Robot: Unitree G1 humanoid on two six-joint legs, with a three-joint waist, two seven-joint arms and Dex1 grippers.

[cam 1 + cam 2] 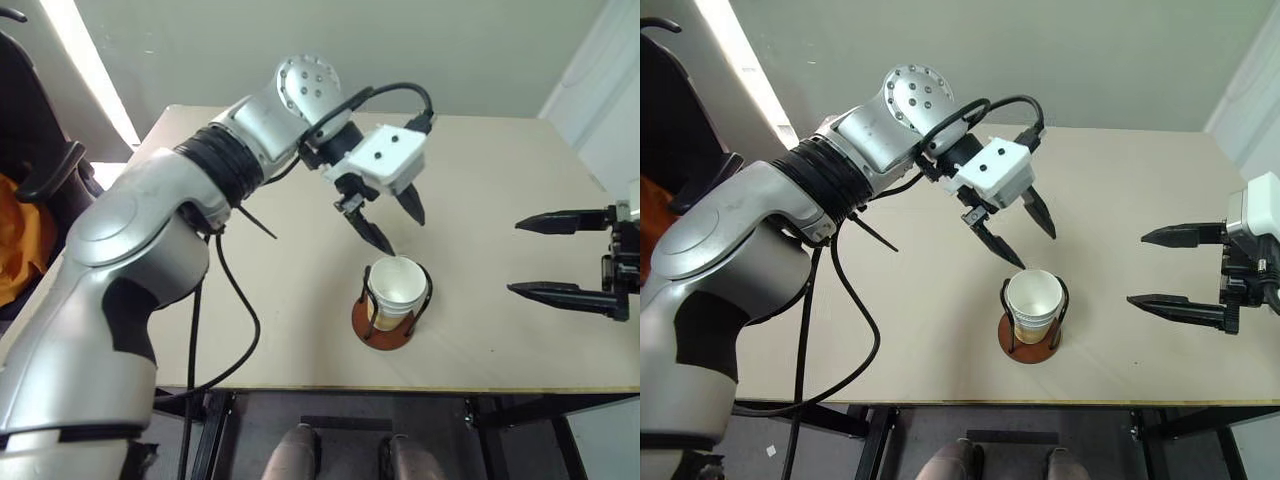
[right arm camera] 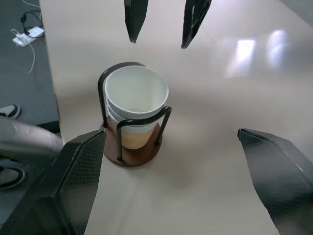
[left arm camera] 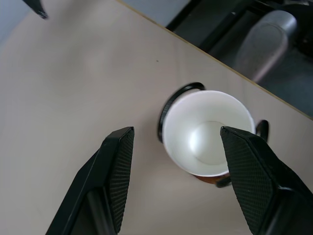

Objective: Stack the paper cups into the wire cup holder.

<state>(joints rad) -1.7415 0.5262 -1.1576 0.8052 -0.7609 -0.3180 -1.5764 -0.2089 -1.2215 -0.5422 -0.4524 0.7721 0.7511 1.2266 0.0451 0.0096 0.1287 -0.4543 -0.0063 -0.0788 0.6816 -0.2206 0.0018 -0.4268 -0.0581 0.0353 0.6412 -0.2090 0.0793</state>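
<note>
A nested stack of paper cups [image 2: 136, 93], white inside and tan outside, stands upright in the wire cup holder [image 2: 137, 154], between its dark loops on the reddish-brown disc base [image 1: 380, 335]. My left gripper [image 1: 403, 232] hangs open just above and behind the top cup's rim [image 3: 208, 132], pointing down at it, with nothing between its fingers and clear of the cup. My right gripper [image 1: 514, 257] stands open to the right of the holder, raised well above it and apart, and holds nothing.
The holder sits near the front edge of the beige table [image 1: 500, 180]. A black cable [image 1: 235, 300] droops from my left arm over the table's front left. A dark chair with an orange item [image 1: 25, 240] stands off the table's left side.
</note>
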